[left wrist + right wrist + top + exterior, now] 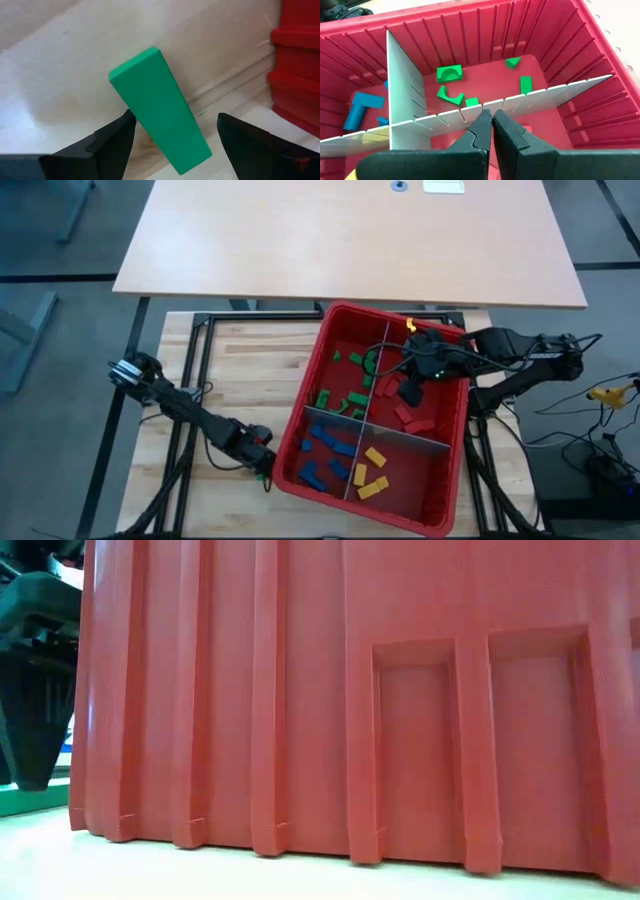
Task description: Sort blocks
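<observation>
Over the far right compartment of the red bin, the right hand hangs with its two fingers pressed together and nothing between them, just above the grey dividers. From above, its arm covers part of the red blocks lying below it, so their count is unclear. Green blocks lie in the far left compartment, blue blocks in the near left, yellow blocks in the near right. From the right wrist, only the green pieces show well; the blue ones are partly cut off behind a divider.

Beside the bin's near left corner, the left hand sits low over the table with its fingers spread to either side of a single green block lying flat on the wood, neither finger clearly touching it. From above that block is nearly hidden under the hand. The low view is filled by the bin's ribbed outer wall, which blocks everything inside it.
</observation>
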Motion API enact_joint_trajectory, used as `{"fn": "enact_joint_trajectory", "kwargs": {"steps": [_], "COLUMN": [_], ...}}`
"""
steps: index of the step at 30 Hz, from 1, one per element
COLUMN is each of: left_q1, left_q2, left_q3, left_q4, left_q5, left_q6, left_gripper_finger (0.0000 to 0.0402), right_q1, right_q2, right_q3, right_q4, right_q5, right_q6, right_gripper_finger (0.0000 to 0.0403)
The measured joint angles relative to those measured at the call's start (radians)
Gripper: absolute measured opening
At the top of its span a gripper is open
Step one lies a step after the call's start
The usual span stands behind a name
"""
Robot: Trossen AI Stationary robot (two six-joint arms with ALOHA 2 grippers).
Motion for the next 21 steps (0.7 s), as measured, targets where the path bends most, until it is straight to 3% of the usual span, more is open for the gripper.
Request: {"fn": "enact_joint_trajectory", "kwargs": {"steps": [15, 18, 21], "left_q1": [-0.002, -0.002, -0.003], "left_q2": [-0.013, -0.012, -0.012], "left_q3": [0.007, 0.005, 0.004], "left_q4": [-0.251, -0.274, -0.285], "left_q5": [0.051, 0.056, 0.056], "left_q6": [0.057, 0.077, 0.1], "left_gripper_finger": [0.027, 0.0247, 0.0196], "right_q1": [0.0, 0.0, 0.0], "right_q2": [0.0, 0.0, 0.0], "right_q3": [0.0, 0.0, 0.0], "right_q4": [0.007, 0.007, 0.007], "right_q5": [0.005, 0.007, 0.007], "right_q6": [-0.003, 0.0, 0.0], "right_gripper_finger": [0.0, 0.0, 0.0]}}
